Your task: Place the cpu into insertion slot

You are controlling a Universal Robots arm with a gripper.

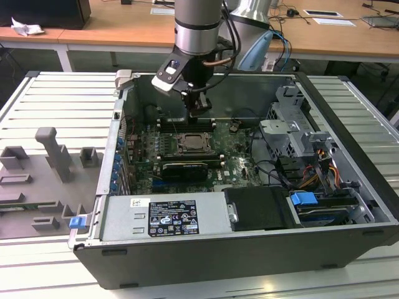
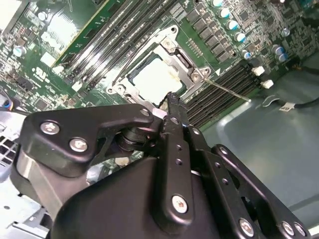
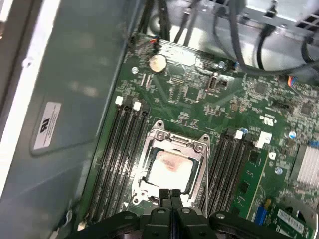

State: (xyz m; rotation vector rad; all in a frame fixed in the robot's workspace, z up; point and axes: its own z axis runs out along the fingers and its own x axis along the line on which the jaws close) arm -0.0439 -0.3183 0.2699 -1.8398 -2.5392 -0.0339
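Observation:
The cpu (image 3: 169, 172), a flat square with a pale silver top, lies inside the insertion slot (image 3: 175, 138); both wrist views show it (image 2: 155, 78) framed by the slot's metal frame (image 2: 188, 63). A thin wire lever (image 2: 227, 89) sticks out sideways from the frame. In the exterior view the slot (image 1: 183, 139) sits mid-motherboard inside the open computer case. My gripper (image 1: 198, 112) hangs just above the slot's far edge. Its black fingers (image 3: 164, 195) are pressed together, shut, with nothing seen between them, and the tip (image 2: 172, 102) hovers beside the frame's rim.
Long memory slots (image 3: 119, 149) flank the socket on both sides. A black graphics card (image 1: 184, 169) lies nearer the front, then the power supply (image 1: 165, 215). A drive cage (image 1: 293, 124) and cables (image 1: 312, 168) fill the exterior view's right. Grey fixtures (image 1: 56, 156) stand outside the case.

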